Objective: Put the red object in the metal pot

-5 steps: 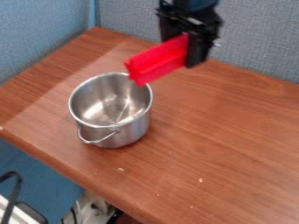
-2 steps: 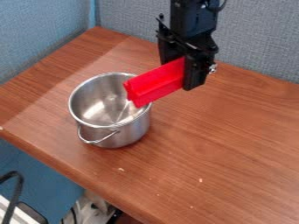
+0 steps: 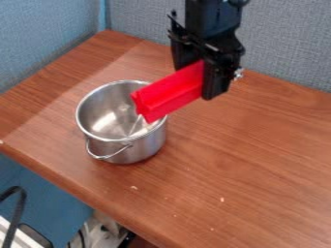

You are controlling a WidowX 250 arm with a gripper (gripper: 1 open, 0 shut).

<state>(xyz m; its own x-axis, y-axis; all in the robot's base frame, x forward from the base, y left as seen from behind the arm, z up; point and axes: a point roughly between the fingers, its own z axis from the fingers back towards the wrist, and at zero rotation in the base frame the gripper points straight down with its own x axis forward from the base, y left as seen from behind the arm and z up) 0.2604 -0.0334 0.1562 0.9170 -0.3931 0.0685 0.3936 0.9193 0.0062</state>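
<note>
Pot first, at centre left of the frame: round shiny stainless-steel pot (image 3: 123, 124) with rolled rim and thin wire bail handle is standing upright on the brown wooden table (image 3: 246, 155), apparently holding nothing yet.

Moving right: bright red long rectangular plastic block (image 3: 169, 93) is hanging tilted, its lower left end now overlapping the pot's right rim in the picture, its upper right end pinched in the jaws of the black gripper (image 3: 211, 70) in the upper centre-right. The gripper is pointing straight down from the black arm.

Change noted: compared with a second ago, gripper and block are sitting further left and lower in the frame, and the block's free end is reaching further over the pot opening. Jaws are holding the same grip on the block throughout.

Judgement: carry phase is nearly complete; block is not yet inside the pot, so lowering or release appears to be next.

Writing: no brands, labels or legible text are showing anywhere.
</note>
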